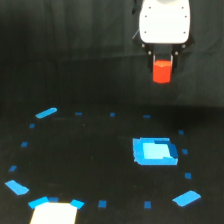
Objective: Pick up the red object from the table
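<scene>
1. Nearest me, at the bottom edge, sits a white patch (pixel 54 212) with bright blue tape at its upper corners; I cannot tell what it is.

2. Beyond it spreads the table (pixel 80 155), black and matte, dotted with small blue marks that run in a rough ring. Larger blue tape scraps (pixel 46 113) lie at the ring's corners, which reads to me as a marked-out work zone.

3. Inside that ring, toward the exterior view's right, lies the blue square (pixel 154 151), flat on the table. I use it as my landmark.

4. Well above and behind the blue square hangs the gripper (pixel 162 64), under the arm's white housing (pixel 164 22). Its dark jaws stand on either side of the red block (pixel 162 71) and appear clenched on it.

5. Below the jaws the block's lower half pokes out, upright, clear of the table as far as I can judge. So the task's thing is in the gripper, not on the surface, and nowhere near touching the blue square.

6. Holding it high and apart from the blue square makes sense: the lift looks done, and nothing beneath can snag it.

7. My one worry is the shallow bite; a jolt might let it slip.
</scene>
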Controlling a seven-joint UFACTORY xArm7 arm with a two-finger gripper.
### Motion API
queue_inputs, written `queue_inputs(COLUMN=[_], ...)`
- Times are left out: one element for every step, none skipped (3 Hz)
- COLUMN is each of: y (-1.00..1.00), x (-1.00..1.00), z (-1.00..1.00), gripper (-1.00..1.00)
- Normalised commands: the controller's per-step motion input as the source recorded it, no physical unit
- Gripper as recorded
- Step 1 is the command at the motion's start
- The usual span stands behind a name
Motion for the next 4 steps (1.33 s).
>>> queue_inputs(y=[0.15,-0.51,0.05,-0.08], x=[0.08,0.14,0.32,0.52], z=[0.38,0.00,0.66,0.23], gripper=[-1.00,-1.00,-1.00,-1.00])
